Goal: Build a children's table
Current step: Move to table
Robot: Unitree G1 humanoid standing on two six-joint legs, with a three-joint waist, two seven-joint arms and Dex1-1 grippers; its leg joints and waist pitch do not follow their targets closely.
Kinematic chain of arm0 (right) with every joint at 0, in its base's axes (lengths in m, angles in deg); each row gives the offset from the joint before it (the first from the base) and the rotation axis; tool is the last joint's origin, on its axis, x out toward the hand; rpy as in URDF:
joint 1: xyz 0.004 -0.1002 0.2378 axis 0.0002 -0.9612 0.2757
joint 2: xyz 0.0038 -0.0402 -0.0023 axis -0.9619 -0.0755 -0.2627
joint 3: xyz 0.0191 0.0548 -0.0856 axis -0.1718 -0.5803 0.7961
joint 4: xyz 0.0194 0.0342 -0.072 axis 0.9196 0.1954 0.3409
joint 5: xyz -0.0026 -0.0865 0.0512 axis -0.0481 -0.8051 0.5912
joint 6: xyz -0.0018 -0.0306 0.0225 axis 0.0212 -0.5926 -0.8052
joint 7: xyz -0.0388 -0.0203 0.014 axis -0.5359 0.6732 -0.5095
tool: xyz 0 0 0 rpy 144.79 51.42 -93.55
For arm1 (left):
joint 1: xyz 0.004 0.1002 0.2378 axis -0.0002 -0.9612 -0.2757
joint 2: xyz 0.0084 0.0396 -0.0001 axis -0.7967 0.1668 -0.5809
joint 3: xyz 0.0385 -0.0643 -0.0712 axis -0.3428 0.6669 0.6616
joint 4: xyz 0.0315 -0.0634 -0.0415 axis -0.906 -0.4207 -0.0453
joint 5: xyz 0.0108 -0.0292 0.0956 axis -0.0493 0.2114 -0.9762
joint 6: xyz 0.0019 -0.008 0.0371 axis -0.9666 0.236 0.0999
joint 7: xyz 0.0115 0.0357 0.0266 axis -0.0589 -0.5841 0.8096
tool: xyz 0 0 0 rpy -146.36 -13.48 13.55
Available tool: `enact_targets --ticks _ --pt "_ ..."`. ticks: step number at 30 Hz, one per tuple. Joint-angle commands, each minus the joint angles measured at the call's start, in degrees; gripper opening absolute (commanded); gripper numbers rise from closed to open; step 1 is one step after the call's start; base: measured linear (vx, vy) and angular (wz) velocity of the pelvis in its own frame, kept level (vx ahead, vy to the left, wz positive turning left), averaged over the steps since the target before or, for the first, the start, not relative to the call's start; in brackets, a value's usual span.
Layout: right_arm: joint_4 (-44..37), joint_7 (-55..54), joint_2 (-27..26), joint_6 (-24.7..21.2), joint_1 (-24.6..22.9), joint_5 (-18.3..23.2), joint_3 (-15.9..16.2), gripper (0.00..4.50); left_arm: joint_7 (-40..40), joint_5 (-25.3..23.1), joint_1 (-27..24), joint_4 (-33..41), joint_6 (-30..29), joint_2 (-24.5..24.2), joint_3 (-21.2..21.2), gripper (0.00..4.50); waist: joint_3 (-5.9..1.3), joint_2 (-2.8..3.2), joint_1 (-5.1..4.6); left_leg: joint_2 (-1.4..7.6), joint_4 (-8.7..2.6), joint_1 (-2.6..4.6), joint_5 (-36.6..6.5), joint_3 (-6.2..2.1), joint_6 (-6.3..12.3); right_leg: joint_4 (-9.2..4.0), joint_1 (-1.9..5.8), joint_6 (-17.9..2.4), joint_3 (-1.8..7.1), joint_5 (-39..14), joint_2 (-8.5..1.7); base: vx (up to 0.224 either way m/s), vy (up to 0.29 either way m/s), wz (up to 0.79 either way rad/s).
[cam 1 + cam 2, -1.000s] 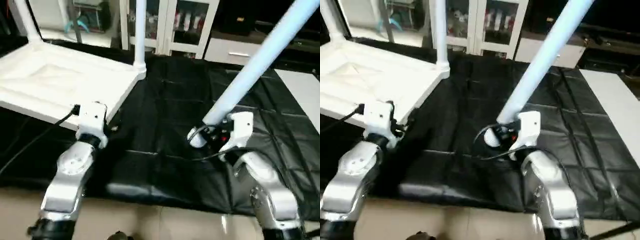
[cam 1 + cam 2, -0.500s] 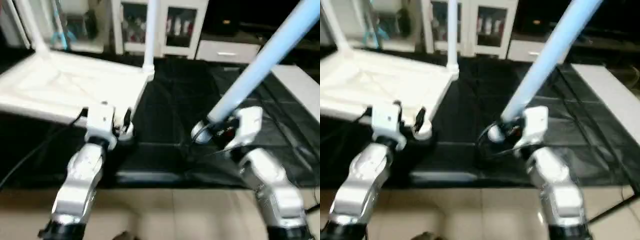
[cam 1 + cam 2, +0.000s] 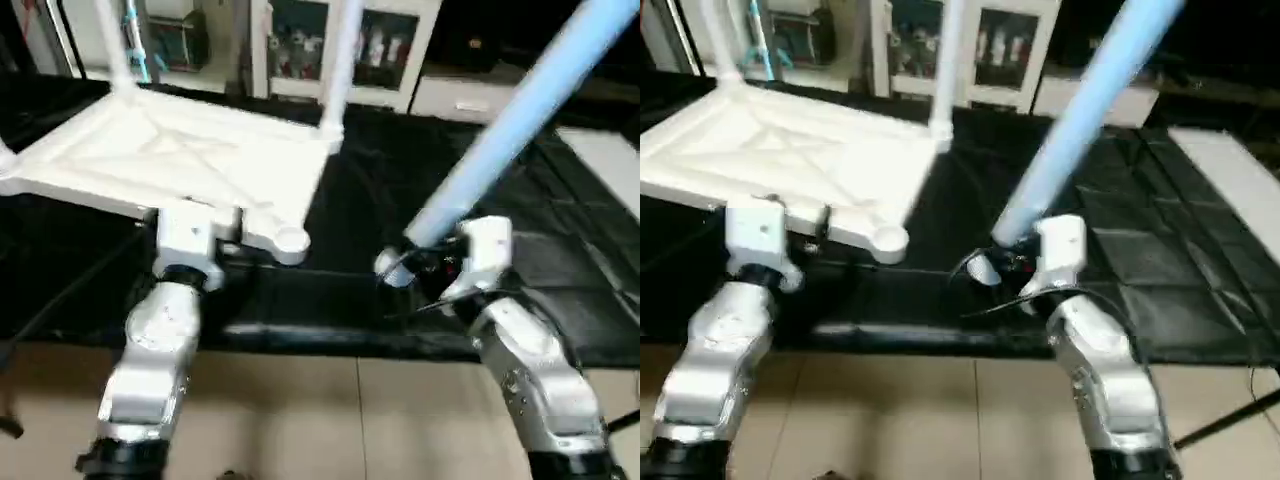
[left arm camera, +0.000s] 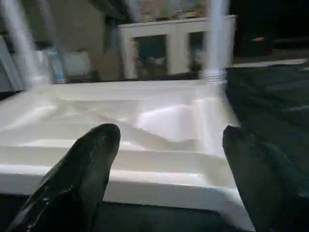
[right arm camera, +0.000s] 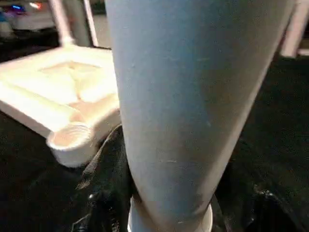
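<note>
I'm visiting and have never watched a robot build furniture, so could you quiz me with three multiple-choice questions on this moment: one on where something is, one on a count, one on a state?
1. Where does the table top lie?
A. On the black cloth, ribbed underside up
B. On the floor
C. Leaning on the cabinet

2. How many legs stand upright in the top's far corners?
A. None
B. Two
C. Four

3. What is the right gripper doing?
A. Hanging open over nothing
B. Shut on the loose leg
C. Pressing the cloth

Answers:
1 A: the X ribs face up and the top rests on the black cloth.
2 B: the far left leg and the far right leg rise from the two far corners; the near corner socket is bare.
3 B: its black fingers close round the leg's lower end in the right wrist view.
</note>
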Motion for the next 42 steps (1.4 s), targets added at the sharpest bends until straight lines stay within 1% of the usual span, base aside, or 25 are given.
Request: enact_targets --ticks 1,6,9,10,15,17,18,19,20,22,23,24,25,26,29,31,32,33,34,37,38,39,40,41,42 --pt "-1.0 -0.2 -0.1 0.1 0.7 0.1 0.0 1.85 0.5 0.1 0.8 1.1 0.6 -0.5 0.5 3.91 -2.9 -0.43 1.34 1.64 -3.15 -0.31 -0.9 0.4 1.02 -6.55 3.21 2.3 3.32 -1.5 -5.82 -0.04 -0.063 -0.05" --pt "-1.8 -0.2 0.6 0.0 0.2 -0.6 0.0 1.85 0.4 -0.1 1.1 1.2 0.4 0.7 0.5 3.91 -0.95 1.17 -0.24 3.45 -5.57 4.73 -33.3 0.78 -3.07 -9.75 2.24 -3.1 0.94 -34.1 -3.45 -0.008 -0.013 -0.01" --pt "-2.2 -0.1 0.8 0.0 0.3 -0.8 -0.3 1.85 0.4 0.1 1.4 1.0 0.4 0.8 0.2 3.91 -0.28 1.87 -0.92 3.81 -6.56 7.25 -40.0 0.22 -2.31 -10.86 3.43 -4.0 -0.54 -33.1 -2.77 0.02 0.04 -0.05" --pt "-2.1 -0.1 0.8 0.0 0.4 -0.7 -0.4 1.85 0.4 0.2 1.7 0.9 0.3 0.9 0.1 3.91 -0.58 2.1 -0.15 2.4 -7.43 2.73 -35.9 -0.18 0.25 -11.12 8.14 -2.6 -1.21 -33.3 -4.21 0.097 0.098 0.06" --pt "-1.8 -0.6 1.0 0.3 0.6 -1.3 -0.6 1.85 0.8 0.4 2.1 0.5 0.5 1.1 0.1 3.91 -1.84 2.3 0.39 0.98 -4.73 -0.29 -11.9 0.3 9.5 -14.32 13.05 -3.2 -4.57 -28.4 -6.89 0.105 0.076 0.34" --pt "-1.7 -0.8 1.1 0.5 0.6 -1.5 -0.8 1.85 1.0 0.3 2.0 0.5 0.5 1.2 0.0 3.91 -2.9 3.52 -1.67 0.4 -5.34 6.47 -3.4 -4.08 19.29 -9.62 10.08 -5.0 -7.39 -12.2 0.1 0.234 0.044 0.67" --pt "-1.5 -0.8 1.1 0.5 0.7 -1.4 -1.1 1.85 1.0 0.2 2.1 0.3 0.6 1.3 -0.1 3.91 -3.65 4.06 -3.75 2.73 -4.37 13.64 3.1 -11.25 32.41 -2.05 2.56 -3.1 -6.52 -12.7 2.26 0.273 0.013 0.68" --pt "-1.5 -0.8 1.1 0.5 0.7 -1.4 -1.1 1.85 1.0 0.2 2.1 0.3 0.6 1.3 -0.1 3.91 -3.81 3.54 -4.35 4.5 -3.89 14.98 9.1 -14.01 37.06 0.26 0.01 -0.9 -4.63 -14.4 1.71 0.124 0.001 0.33" --pt "-1.5 -0.6 1.3 0.5 0.7 -1.3 -1.2 1.85 0.9 0.1 2.2 0.2 0.7 1.3 -0.2 3.91 -3.67 3.49 -3.78 5.19 -2.67 14.56 18.7 -15.34 39.9 3.15 -3.07 1.6 -1.93 -13.9 0.28 0.189 -0.038 0.54" --pt "-1.5 -0.5 1.4 0.8 0.7 -1.3 -1.3 1.85 1.1 0.1 2.2 0.0 0.8 1.4 -0.3 3.91 -2.81 0.84 -3.56 1.83 -4.66 9.53 14.8 -12.94 30.45 2.65 -3.21 2.7 3.06 -0.8 -0.9 0.035 -0.12 0.49" --pt "-1.5 -0.8 0.9 0.5 0.7 -0.4 -1.9 1.85 1.2 0.0 2.2 0.0 0.8 1.3 -0.4 3.91 -2.24 -0.14 -3.03 -1.43 -4.32 7.51 8.8 -10.64 25.2 -1.78 -1.47 1.3 4.85 3.4 -1.83 -0.007 -0.1 0.4" --pt "-1.5 -0.8 0.9 0.5 0.7 -0.4 -1.9 1.85 1.2 0.0 2.2 0.0 0.8 1.3 -0.4 3.91 -1.8 -3.59 -1.9 -5.76 -0.89 5.5 -4.6 -4.3 17.34 -7.85 3.07 2.0 9.99 -1.1 -4.27 0.16 -0.086 0.49" --pt "-1.5 -1.0 0.8 0.4 0.8 -0.1 -2.3 1.85 1.3 0.1 2.0 0.1 0.8 1.4 -0.4 3.91 -0.34 -4.86 -0.44 -7.75 4.66 2.73 -10.5 -1.71 15.31 -12.16 5.28 3.9 13.03 -14.2 -6.39 0.198 -0.065 0.19" --pt "-1.4 -1.1 0.9 0.4 0.8 -0.2 -2.3 1.85 1.3 0.1 2.0 0.2 0.8 1.5 -0.4 3.91 -1.86 -3.62 0.04 -5.58 6.89 0.86 -8.4 -2.24 10.59 -9.35 9.73 -1.7 13.74 -19.8 -9.23 0.198 -0.065 0.19" --pt "-1.2 -1.4 0.9 0.3 0.9 -0.6 -2.5 1.85 2.3 1.0 1.7 0.2 1.0 1.7 -0.5 3.91 -0.87 -1.48 0.8 -3.19 5.89 -0.47 -0.9 -2.42 4.18 -9.76 10.65 -13.9 10.16 -8.1 -8.05 0.176 -0.006 0.01" --pt "-1.1 -1.4 1.0 0.3 0.9 -0.8 -2.6 1.85 3.3 1.5 1.6 0.1 1.0 1.9 -0.7 3.91 -0.98 1.14 0.71 -0.26 -0.1 -0.49 4.3 -2.36 4.37 -9.84 10.48 -16.2 5.54 -10.6 -4.62 0.15 0.106 0.02" --pt "-1.0 -1.4 1.0 0.3 0.9 -0.8 -2.6 1.85 3.6 1.5 1.5 0.1 1.0 1.8 -1.0 3.91 -1.59 4.4 -0.63 3.45 -4.96 4.97 -0.3 -4.76 5.64 -6.2 6.96 -10.5 0.76 -9.9 0.17 0.148 0.147 0.03" --pt "-1.0 -1.3 1.0 0.3 0.8 -0.8 -2.7 1.85 3.8 1.5 1.5 0.1 1.0 1.8 -1.2 3.91 -3.2 3.96 -4.56 7.55 -6.07 10.7 -7.2 -10.84 12.34 2.34 0.71 -4.6 -1.03 -11.6 1.59 0.171 0.159 0.06" --pt "-1.0 -1.3 1.1 0.4 0.8 -0.8 -2.9 1.85 5.5 3.1 1.2 0.3 1.0 2.1 -1.6 3.91 -3.52 4.06 -3.47 6.3 -3.39 11.1 -2.3 -10.03 16.23 4.02 -1.75 -0.3 -0.57 -7.6 0.84 0.175 0.117 0.04" --pt "-1.1 -1.0 1.4 0.2 0.7 -0.5 -3.7 1.85 11.9 6.9 0.0 0.3 1.4 1.3 -3.6 3.91 -4.02 2.27 -2.2 3.69 -0.38 8.77 49.0 -6.09 18.0 1.7 -3.92 5.9 1.03 10.0 -0.65 0.121 0.082 0.02" --pt "-1.1 -1.0 1.5 0.1 0.7 -0.4 -3.8 1.85 12.1 6.7 0.0 0.0 1.6 1.2 -3.7 3.91 -3.94 1.57 -2.01 2.92 0.05 8.56 53.4 -4.89 16.89 0.03 -4.22 4.6 1.75 14.6 -1.37 0.059 0.041 0.01" --pt "-1.1 -0.9 1.7 0.0 0.8 -0.2 -4.0 1.85 12.3 6.3 0.1 -0.4 2.0 0.9 -3.8 3.91 -3.98 -1.78 -2.16 -0.94 1.59 6.04 43.0 -2.21 13.13 -5.19 -2.1 2.6 4.93 26.4 -3.98 0.0 0.0 0.0" --pt "-1.2 -0.9 2.0 -0.4 0.8 0.0 -4.4 1.85 11.8 5.2 0.7 -1.8 2.5 0.6 -3.6 3.91 -3.77 -2.37 -0.45 -2.5 3.03 0.61 19.6 -1.8 10.65 -3.83 3.4 -0.6 9.07 44.1 -9.97 0.0 0.0 0.0" --pt "-1.3 -0.9 2.2 -0.6 0.8 -0.1 -4.5 1.85 11.9 5.0 1.0 -2.5 2.6 0.3 -3.4 3.91 -3.72 -2.68 -0.05 -0.9 1.82 0.65 11.8 -2.05 9.5 -4.79 3.58 -3.3 8.62 47.7 -11.11 0.0 0.0 0.0" --pt "-1.4 -0.7 2.4 -0.7 0.7 -0.1 -4.5 1.85 12.6 4.9 1.3 -3.3 2.9 -0.2 -3.4 3.91 -3.66 -1.77 -0.42 -0.27 -0.51 1.06 6.2 -1.72 6.26 -4.17 3.83 -8.0 5.96 44.8 -7.78 0.0 0.0 0.0"
